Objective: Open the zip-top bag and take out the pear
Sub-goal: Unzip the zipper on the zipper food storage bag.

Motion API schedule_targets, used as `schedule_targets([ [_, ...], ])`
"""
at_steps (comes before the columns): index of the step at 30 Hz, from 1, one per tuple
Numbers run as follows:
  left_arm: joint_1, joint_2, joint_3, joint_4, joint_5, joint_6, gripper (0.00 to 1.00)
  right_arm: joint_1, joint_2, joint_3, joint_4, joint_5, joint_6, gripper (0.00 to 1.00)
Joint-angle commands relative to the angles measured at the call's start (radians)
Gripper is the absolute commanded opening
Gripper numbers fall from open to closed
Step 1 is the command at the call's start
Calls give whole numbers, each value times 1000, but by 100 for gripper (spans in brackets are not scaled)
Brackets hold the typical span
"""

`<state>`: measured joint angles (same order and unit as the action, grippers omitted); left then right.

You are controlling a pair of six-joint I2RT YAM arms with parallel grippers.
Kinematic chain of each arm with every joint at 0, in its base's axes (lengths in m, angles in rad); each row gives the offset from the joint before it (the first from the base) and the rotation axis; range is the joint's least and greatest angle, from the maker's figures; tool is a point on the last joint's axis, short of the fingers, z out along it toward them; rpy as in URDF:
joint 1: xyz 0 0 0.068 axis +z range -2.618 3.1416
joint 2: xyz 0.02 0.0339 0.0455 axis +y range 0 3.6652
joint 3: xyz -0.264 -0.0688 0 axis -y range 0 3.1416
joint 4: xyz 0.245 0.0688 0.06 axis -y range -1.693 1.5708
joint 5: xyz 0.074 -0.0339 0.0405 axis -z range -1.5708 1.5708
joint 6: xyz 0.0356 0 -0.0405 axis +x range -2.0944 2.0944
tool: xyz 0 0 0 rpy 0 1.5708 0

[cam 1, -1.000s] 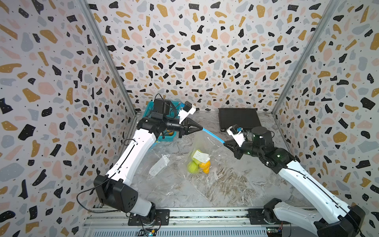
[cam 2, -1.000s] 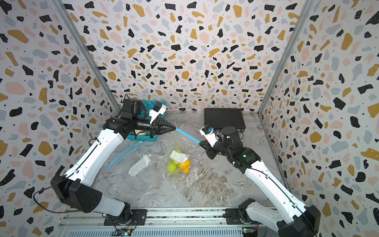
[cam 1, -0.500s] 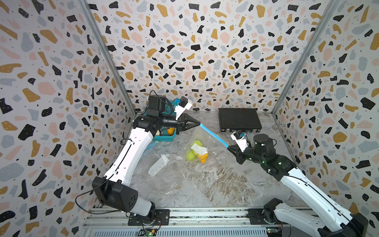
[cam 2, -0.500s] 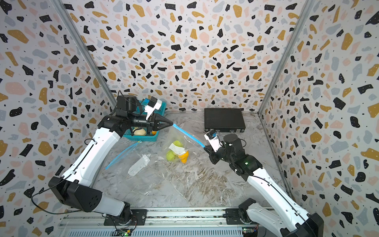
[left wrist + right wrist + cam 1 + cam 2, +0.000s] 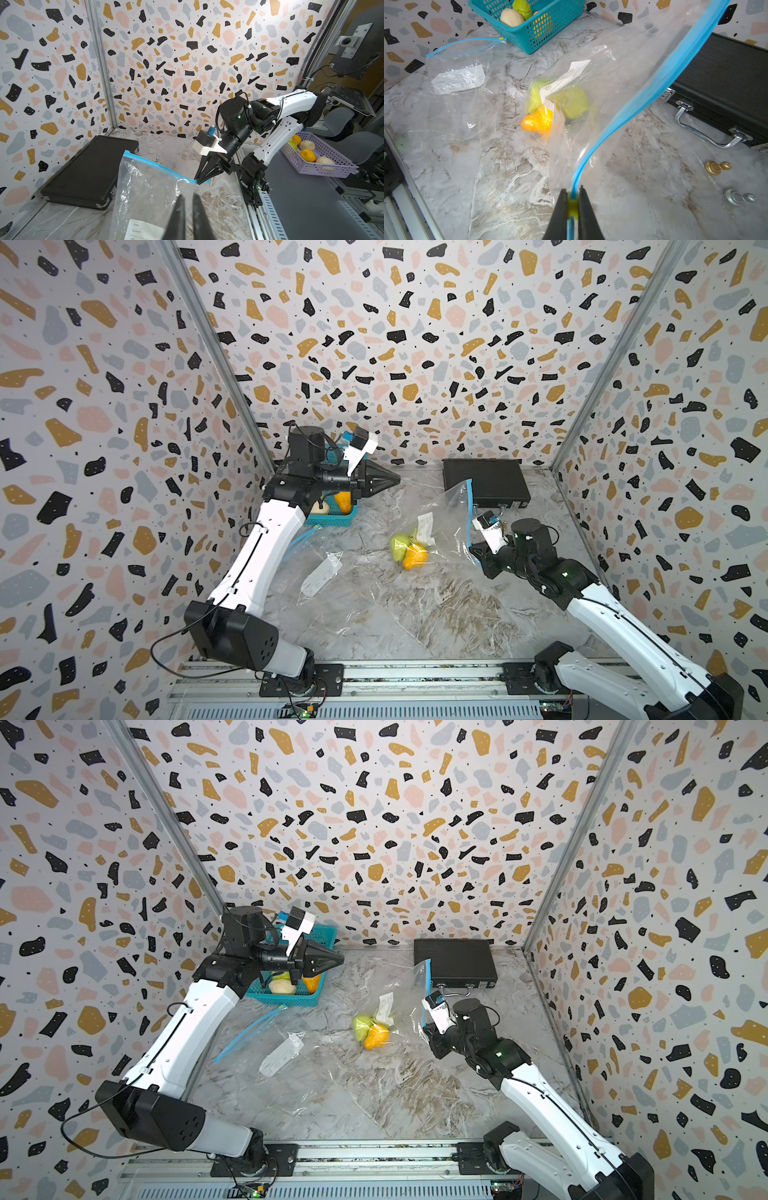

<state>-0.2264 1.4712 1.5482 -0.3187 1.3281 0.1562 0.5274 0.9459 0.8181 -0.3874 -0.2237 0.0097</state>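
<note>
Low in the right wrist view, the right hand (image 5: 573, 193) is closed on the small yellow slider (image 5: 573, 205) of the zip-top bag (image 5: 451, 522). It holds one end of the blue zip strip (image 5: 654, 87) up from the counter (image 5: 436, 614), and the strip rises toward the upper right of that frame. The clear film hangs slack under it. The green pear (image 5: 398, 545) lies in the bottom of this bag on the counter, near the centre of both top views, touching an orange fruit (image 5: 413, 558). A white label (image 5: 424, 526) is folded over them. To the left of them a second, empty bag (image 5: 322, 572) lies flat.

Farther back, left of centre, the left hand (image 5: 395, 480) hovers in front of the teal basket (image 5: 328, 520). Its fingers are a little apart and there is nothing between them. A black case (image 5: 486, 485) lies at the back wall.

I judge that the opening step is in hand. Whether the mouth is already parted along the strip, I cannot tell. The next move probably asks the left hand to come to the free lip of the bag, while the right hand keeps the slider end high, so that the mouth spreads enough to reach the pear
</note>
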Motion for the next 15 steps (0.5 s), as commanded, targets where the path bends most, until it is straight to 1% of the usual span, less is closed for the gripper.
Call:
schedule_targets([
  [1, -4, -5, -85, 294, 42, -171, 36, -2, -28, 10, 24, -51, 13, 7],
  [3, -16, 9, -120, 368, 39, -215, 49, -1, -30, 31, 23, -87, 12, 7],
  [4, -24, 16, -127, 383, 30, -222, 54, -1, -29, 44, 24, -107, 10, 7],
  [7, -47, 48, -126, 389, 6, -222, 62, -1, -18, 94, 4, -189, 6, 8],
  [10, -48, 86, -129, 456, 11, -267, 85, -1, 2, 151, -37, -261, -3, 8],
  [11, -49, 99, -141, 499, 12, -293, 88, -1, 7, 169, -54, -281, -8, 8],
  [15, -58, 138, -188, 679, 6, -397, 92, -1, 7, 220, -74, -334, -25, 8],
])
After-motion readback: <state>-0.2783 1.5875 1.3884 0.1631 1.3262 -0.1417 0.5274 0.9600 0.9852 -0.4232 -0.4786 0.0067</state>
